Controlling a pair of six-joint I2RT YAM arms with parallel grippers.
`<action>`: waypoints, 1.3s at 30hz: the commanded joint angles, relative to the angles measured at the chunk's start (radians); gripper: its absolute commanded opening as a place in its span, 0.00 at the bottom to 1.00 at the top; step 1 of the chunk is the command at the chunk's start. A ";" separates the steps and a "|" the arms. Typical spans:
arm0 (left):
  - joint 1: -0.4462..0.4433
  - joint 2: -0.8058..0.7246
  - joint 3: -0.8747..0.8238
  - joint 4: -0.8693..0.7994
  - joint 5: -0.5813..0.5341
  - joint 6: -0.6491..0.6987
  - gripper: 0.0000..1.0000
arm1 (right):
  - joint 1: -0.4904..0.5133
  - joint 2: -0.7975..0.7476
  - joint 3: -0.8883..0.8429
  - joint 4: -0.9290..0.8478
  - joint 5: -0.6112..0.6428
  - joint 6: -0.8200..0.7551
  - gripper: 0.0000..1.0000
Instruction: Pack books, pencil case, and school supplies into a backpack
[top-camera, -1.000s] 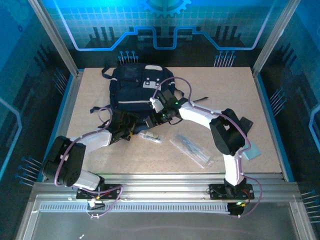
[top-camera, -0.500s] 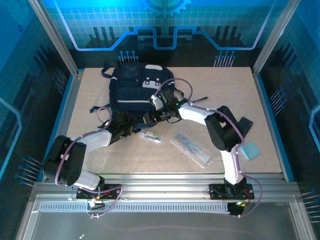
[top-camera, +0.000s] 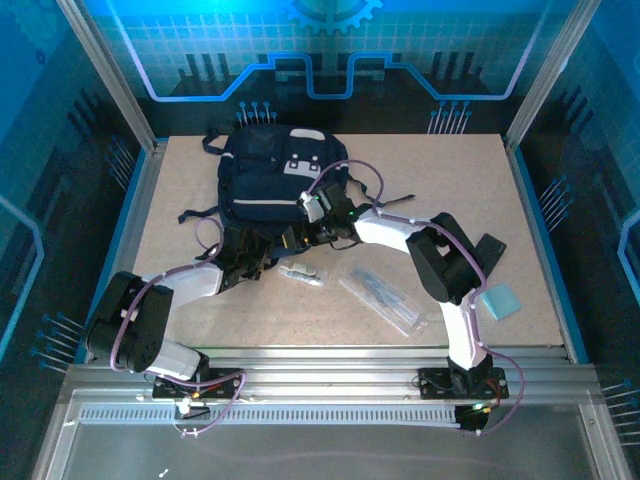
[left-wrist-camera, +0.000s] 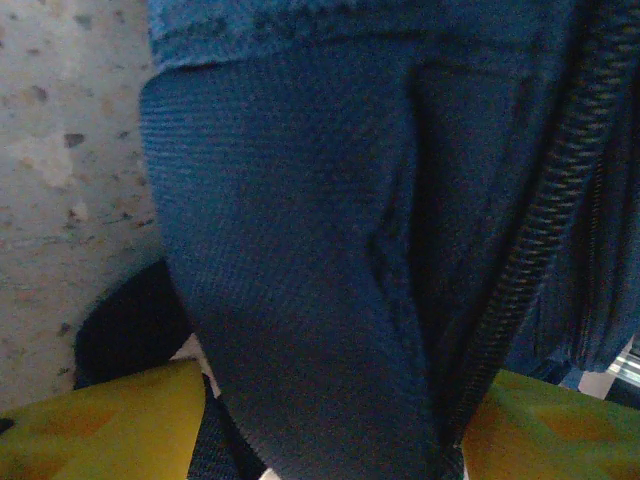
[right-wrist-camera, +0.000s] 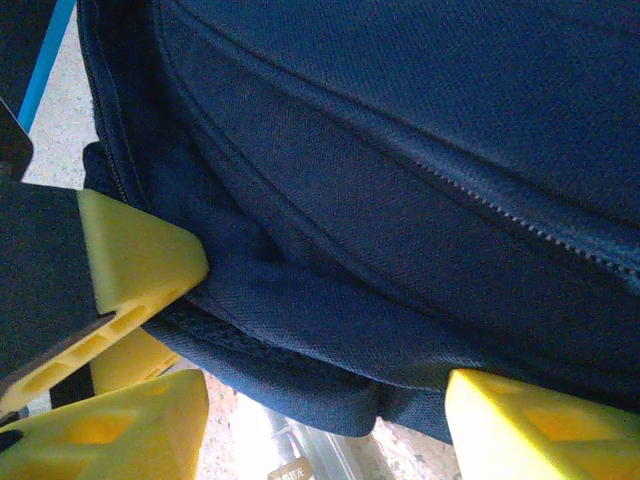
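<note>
The table (top-camera: 440, 180) is boxed in by metal rails on all but the far side, with blue-lit walls close behind them. The backpack (top-camera: 272, 178) lies at the back left, its top near the far rim and its straps trailing out to both sides. The back right quarter of the board is bare and is the widest open room. A pale blue block (top-camera: 497, 300) and a dark object (top-camera: 487, 248) sit by the right rail.

Both arms reach in to the backpack's near edge, and their grippers meet close together there. In the left wrist view the left gripper (left-wrist-camera: 335, 400) has its yellow fingers (left-wrist-camera: 110, 425) well apart. A thick fold of navy fabric and a zip line fill the gap and touch both pads, but I cannot tell whether it is clamped. In the right wrist view the right gripper (right-wrist-camera: 325, 400) stands parted. The backpack's hem hangs between the fingers (right-wrist-camera: 110, 425), touches the right one and leaves a strip of light by the left one, so it holds nothing.

The school supplies (top-camera: 300, 273) lie on the board just beside the grippers on the near side. The pencil case (top-camera: 385, 300) lies slantwise to their right, apart from both jaws
</note>
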 joint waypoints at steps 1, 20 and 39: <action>-0.009 -0.014 -0.048 -0.047 0.018 0.009 0.66 | 0.026 -0.021 -0.032 0.004 0.019 0.014 0.68; -0.008 -0.016 -0.076 -0.063 0.018 0.090 0.16 | 0.082 -0.081 -0.066 -0.002 0.039 0.065 0.71; 0.063 -0.196 -0.073 -0.145 0.106 0.106 0.95 | 0.037 0.035 0.086 0.081 0.048 0.019 0.67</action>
